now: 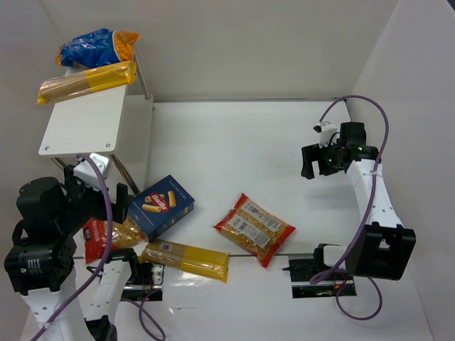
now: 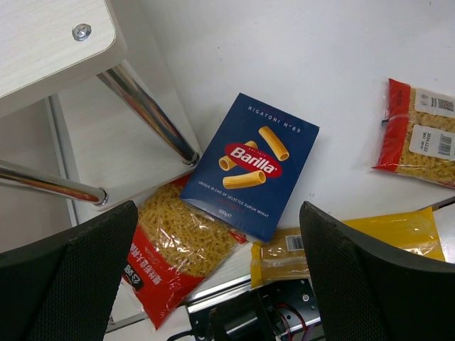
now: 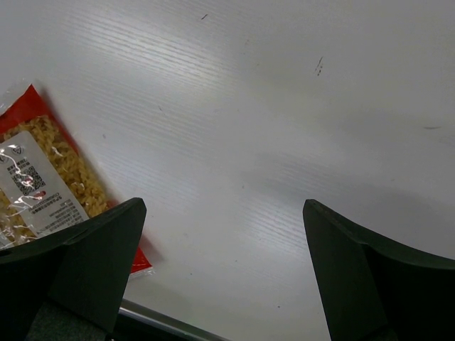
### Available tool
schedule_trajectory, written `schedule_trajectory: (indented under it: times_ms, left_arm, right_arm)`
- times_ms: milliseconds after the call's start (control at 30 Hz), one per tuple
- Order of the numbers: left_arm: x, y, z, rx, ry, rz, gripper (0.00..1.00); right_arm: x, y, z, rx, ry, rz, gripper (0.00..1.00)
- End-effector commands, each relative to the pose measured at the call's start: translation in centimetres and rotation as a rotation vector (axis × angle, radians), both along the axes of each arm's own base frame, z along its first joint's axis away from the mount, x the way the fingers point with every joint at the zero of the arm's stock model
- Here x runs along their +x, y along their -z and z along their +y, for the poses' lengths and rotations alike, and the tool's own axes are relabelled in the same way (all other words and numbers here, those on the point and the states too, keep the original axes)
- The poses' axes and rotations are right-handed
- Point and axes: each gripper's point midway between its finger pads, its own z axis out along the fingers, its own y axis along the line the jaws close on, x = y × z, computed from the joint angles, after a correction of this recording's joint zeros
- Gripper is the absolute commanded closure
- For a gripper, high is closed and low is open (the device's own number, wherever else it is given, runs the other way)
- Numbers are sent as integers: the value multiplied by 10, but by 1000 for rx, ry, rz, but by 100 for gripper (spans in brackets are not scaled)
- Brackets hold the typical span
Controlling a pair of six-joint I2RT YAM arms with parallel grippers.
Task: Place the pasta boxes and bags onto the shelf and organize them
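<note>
Left fingers, wide and empty, over blue pasta box at frame centre; right fingers wide too. Recommended: pinch box edges, avoid shelf leg.

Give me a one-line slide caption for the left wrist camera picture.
Open left fingers hover above a blue Barilla box overlapping a red-trimmed pasta bag, beside a metal shelf leg.
</note>
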Motion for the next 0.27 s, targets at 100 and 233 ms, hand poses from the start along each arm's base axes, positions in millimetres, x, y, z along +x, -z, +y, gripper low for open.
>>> schedule_trajectory:
  times_ms: [100, 233]
  left_arm:
    - [4, -1, -3, -13, 13, -2, 0]
    - [4, -1, -3, -13, 13, -2, 0]
  right_arm:
    - [4, -14, 2, -9, -2, -55, 0]
    - [4, -11, 2, -8, -2, -46, 0]
